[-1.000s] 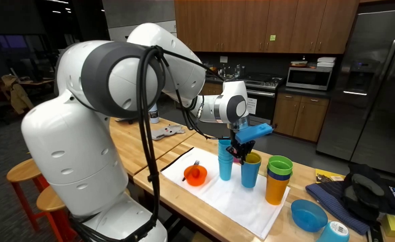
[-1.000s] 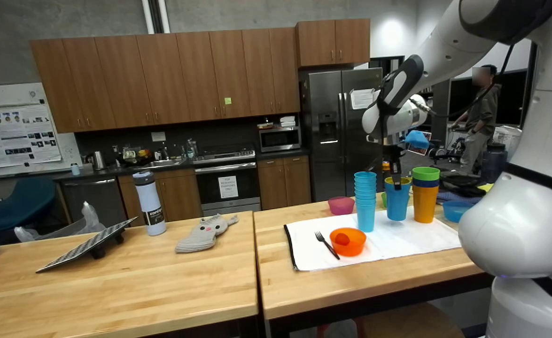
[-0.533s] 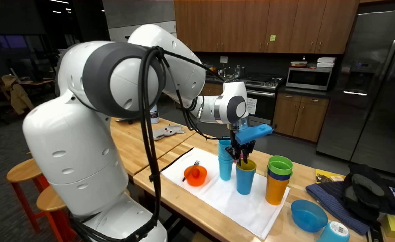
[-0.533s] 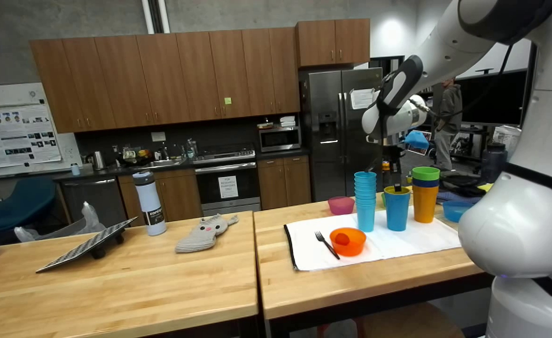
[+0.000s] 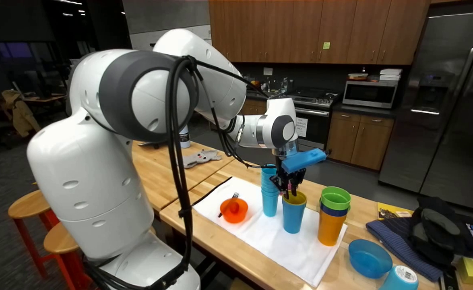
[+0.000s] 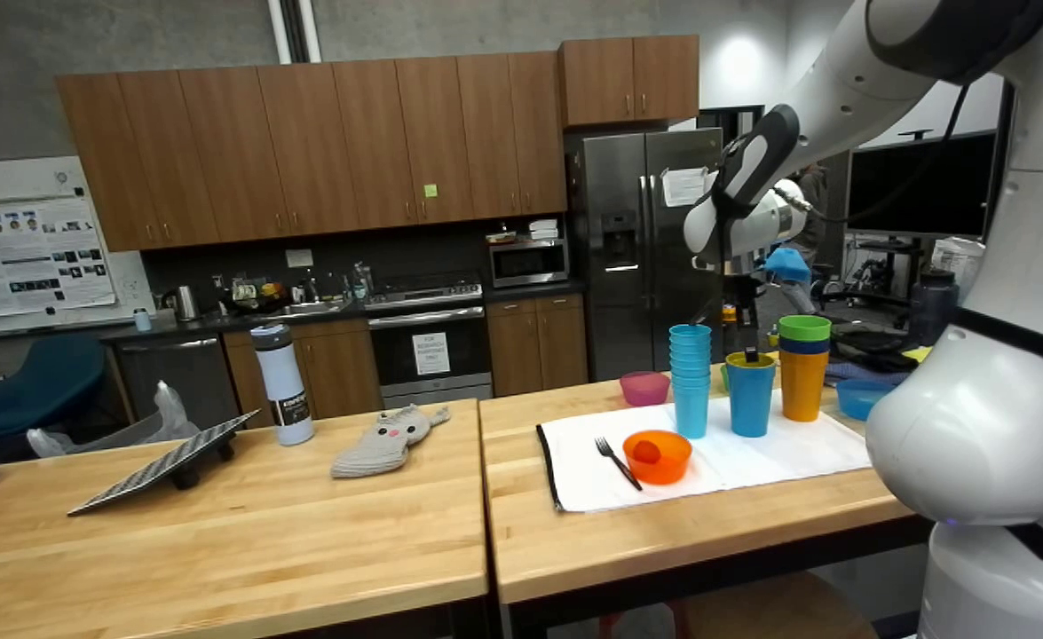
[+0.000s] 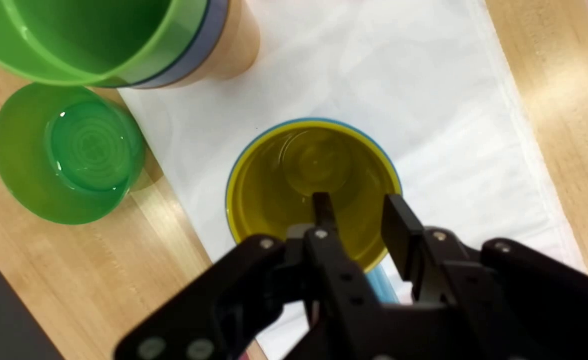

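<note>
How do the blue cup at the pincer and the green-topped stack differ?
The blue cup is yellow inside; the green-topped stack runs green, dark blue, orange downward.
The stack is taller than the blue cup.
The open pincer is at the blue cup's rim; the stack is untouched.
Both stand upright on the white cloth.

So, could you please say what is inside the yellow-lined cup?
The blue cup shows yellow walls and a round base; the tool, apparently partly inside, hides what's behind it.
</note>
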`<act>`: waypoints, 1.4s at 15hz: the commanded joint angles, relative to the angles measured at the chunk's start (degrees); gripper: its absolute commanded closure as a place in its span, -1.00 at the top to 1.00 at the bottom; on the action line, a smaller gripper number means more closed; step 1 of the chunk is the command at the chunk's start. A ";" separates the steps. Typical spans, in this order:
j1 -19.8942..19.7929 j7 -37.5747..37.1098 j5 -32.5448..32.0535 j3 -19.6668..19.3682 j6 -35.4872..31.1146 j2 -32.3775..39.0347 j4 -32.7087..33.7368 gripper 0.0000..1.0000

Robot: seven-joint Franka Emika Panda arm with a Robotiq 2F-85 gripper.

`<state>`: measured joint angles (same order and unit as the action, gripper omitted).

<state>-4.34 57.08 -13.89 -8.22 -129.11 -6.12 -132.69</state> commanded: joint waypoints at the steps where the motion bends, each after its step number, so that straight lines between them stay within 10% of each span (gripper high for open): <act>1: -0.32 0.03 0.06 0.34 0.11 0.00 0.07 -0.35; 5: -0.32 0.03 0.06 0.34 0.11 0.00 0.07 -0.35; 6: -0.32 0.03 0.06 0.34 0.11 0.00 0.07 0.15; 14: -2.70 -0.35 -0.28 -1.29 0.17 -4.31 -1.61 0.98; 21: -2.54 2.49 1.17 -2.30 4.25 -10.02 -1.79 1.00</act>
<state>-7.13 57.34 -13.88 -9.72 -126.88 -11.97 -133.40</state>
